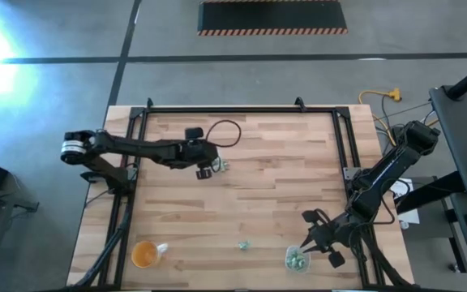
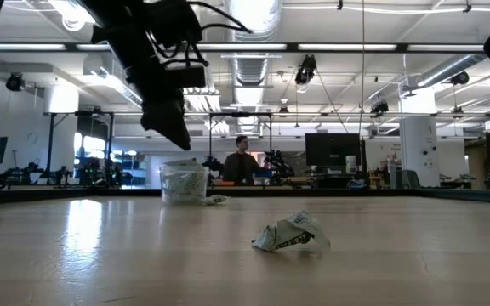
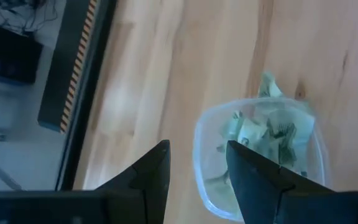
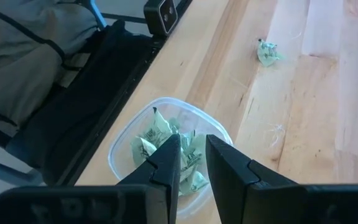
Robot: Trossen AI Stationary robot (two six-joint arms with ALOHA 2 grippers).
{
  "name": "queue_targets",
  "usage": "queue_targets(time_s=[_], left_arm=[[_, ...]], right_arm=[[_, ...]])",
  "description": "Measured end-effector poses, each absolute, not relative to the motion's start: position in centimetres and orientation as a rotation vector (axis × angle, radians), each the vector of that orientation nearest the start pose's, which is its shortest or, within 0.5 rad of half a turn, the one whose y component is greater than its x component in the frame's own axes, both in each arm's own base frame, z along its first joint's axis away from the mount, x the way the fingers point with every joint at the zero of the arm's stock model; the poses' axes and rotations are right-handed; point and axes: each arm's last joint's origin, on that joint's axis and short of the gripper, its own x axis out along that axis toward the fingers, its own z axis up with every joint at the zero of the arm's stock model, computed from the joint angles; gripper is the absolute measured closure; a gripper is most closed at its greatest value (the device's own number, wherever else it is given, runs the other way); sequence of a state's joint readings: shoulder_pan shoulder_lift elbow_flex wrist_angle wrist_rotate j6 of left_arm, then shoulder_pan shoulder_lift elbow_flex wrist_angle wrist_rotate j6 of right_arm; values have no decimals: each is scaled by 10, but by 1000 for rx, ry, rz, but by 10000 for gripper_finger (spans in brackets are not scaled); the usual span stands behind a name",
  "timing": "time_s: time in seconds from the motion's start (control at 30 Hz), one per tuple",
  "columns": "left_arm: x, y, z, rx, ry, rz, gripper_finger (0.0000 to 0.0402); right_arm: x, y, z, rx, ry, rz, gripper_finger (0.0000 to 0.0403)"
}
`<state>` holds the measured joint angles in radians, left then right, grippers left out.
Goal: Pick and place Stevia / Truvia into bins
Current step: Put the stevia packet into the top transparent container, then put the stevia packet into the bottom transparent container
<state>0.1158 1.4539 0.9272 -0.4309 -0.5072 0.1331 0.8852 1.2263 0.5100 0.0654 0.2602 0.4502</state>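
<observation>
Low view has one packet sitting alone mid-counter, and it's pretty crumpled: white paper with pale green print, scrunched into a little wad instead of lying flat. From the high view the same packet is near the front edge, between the orange cup and the right-hand bin, apart from both.

Both bins are clear plastic with squarish rounded rims, and both already hold a bunch of the green-and-white packets, all bent and piled on each other. In the left wrist view the far bin has one packet lying just outside its rim. Low view also shows this packet lying on the counter right beside that bin.

Left claw hangs over the far-left part of the counter, just beside its bin; its fingers are apart with nothing between them. Right claw is at the front right, right over the other bin. Its fingers have a narrow gap, and I can't make out whether anything's pinched between them, above the packets in the bin below.

Counter is pale wood planks. A person is in the room behind it.
</observation>
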Motion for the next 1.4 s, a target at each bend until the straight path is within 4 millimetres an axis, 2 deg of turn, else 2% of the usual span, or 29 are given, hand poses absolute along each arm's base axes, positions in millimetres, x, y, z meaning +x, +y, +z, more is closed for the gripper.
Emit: queue_targets(time_s=[0.33, 0.53, 1.1, 1.23, 1.4], left_arm=[[298, 48, 174, 363, 1146, 461, 261], [299, 49, 170, 367, 1162, 458, 261], [289, 38, 211, 356, 1009, 456, 261], [287, 25, 223, 347, 942, 409, 261], [282, -3, 237, 325, 848, 341, 261]], right_arm=[[152, 174, 178, 66, 676, 458, 335], [152, 174, 177, 66, 676, 457, 335], [152, 173, 177, 60, 671, 451, 335], [156, 174, 178, 10, 587, 396, 335], [166, 181, 180, -118, 475, 448, 335]])
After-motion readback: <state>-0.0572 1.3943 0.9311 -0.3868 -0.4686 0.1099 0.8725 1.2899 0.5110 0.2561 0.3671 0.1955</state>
